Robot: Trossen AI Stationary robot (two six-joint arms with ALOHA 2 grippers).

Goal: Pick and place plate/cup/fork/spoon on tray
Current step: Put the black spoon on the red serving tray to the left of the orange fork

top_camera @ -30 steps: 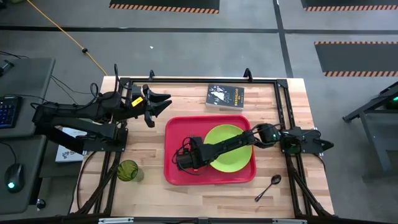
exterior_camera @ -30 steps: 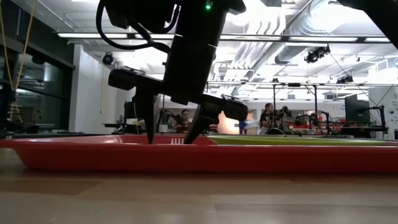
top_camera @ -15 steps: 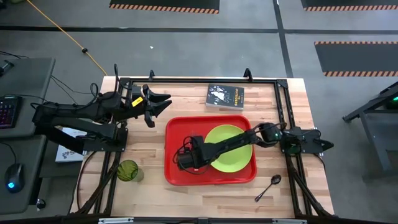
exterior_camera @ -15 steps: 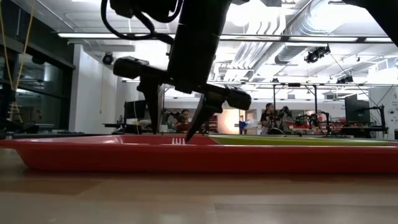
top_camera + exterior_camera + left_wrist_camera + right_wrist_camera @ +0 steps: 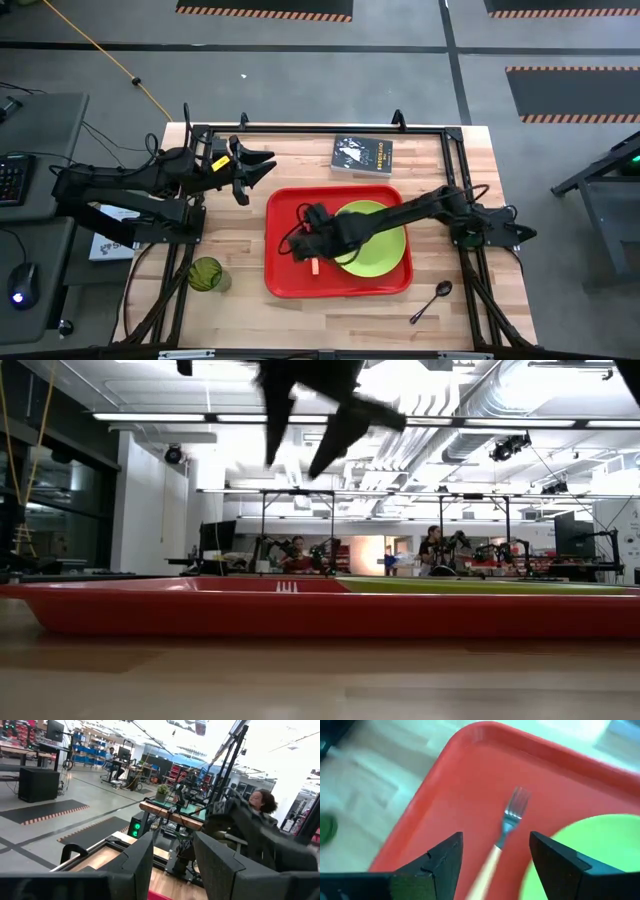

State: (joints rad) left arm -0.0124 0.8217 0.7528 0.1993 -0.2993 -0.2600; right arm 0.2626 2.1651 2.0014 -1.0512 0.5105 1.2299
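The wooden table (image 5: 250, 300) is seen from above, with the red tray (image 5: 283, 205) lying near its middle. The lime-green plate (image 5: 385, 255) rests inside the tray, on the half nearer the right arm. A black book (image 5: 362, 155) lies on the table just beyond the tray's far rim. The cup (image 5: 206, 273) stands on the wood, apart from the tray on the left arm's side. The spoon (image 5: 432, 300) lies on the table off the tray's near corner (on the right arm's side). The fork (image 5: 506, 831) lies flat on the tray floor just beside the plate, untouched. The right gripper (image 5: 303, 228) is held above the fork with its fingers spread apart and empty. The left gripper (image 5: 258, 165) is parked over the table's far left part, its fingers parted as well.
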